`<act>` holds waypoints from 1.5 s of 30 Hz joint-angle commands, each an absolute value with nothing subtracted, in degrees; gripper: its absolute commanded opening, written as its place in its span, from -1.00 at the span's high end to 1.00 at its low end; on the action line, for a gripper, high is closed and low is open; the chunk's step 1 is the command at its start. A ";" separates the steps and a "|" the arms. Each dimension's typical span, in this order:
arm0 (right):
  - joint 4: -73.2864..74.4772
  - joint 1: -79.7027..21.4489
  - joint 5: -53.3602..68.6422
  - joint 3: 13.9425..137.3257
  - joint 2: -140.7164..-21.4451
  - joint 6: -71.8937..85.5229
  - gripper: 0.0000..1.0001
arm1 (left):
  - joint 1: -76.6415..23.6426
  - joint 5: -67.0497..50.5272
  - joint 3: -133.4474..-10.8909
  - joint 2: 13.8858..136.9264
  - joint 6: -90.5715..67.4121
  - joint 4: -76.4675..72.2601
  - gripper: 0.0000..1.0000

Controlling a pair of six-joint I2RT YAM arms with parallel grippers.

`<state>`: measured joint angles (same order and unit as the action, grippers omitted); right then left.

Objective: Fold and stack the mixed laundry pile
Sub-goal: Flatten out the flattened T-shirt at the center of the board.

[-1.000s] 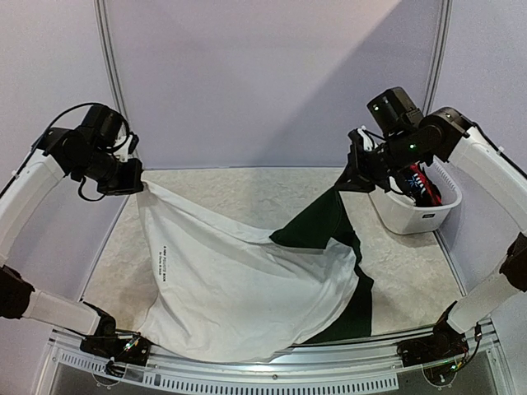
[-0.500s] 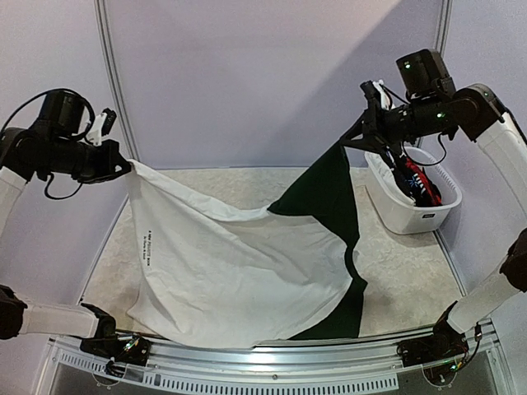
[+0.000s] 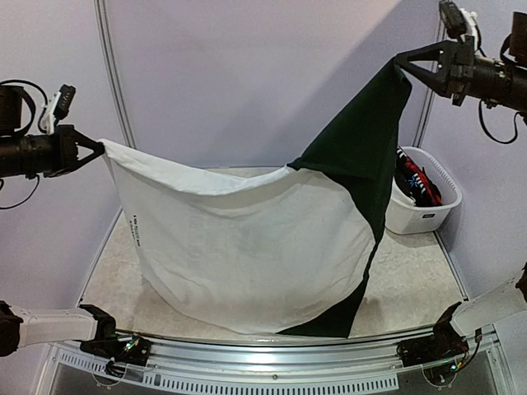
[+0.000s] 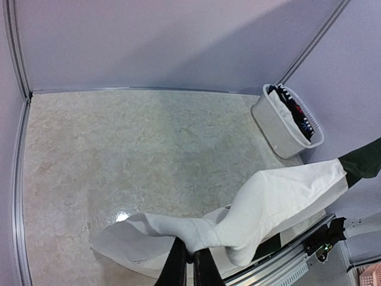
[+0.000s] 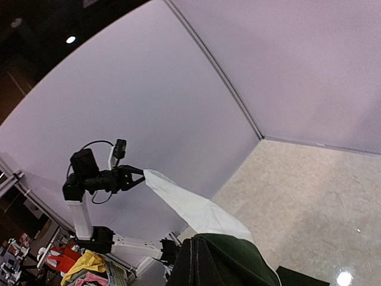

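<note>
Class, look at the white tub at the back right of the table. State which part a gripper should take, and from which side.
Grip the white tub by its rim from above, one finger inside the wall and one outside. It stands upright and open-topped with a thin wall, and its body looks too wide to span. The front rim, which shows bare of the clothes inside, seems best.

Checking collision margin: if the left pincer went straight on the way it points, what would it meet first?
The left pincer is shut on the white T-shirt, so that cloth first. Beyond the corner the line runs right above the sag, seemingly free until the bare table top; depth unclear.
</note>
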<state>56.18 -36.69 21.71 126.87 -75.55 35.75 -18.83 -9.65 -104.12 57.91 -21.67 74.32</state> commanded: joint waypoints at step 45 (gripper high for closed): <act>33.05 -21.97 -2.20 132.09 -134.31 35.30 -0.97 | -5.79 8.54 -114.02 119.54 -32.38 66.89 -0.99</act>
<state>34.00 -21.45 -5.28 140.27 -143.59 36.95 -5.48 8.05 -118.15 125.14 -32.62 68.71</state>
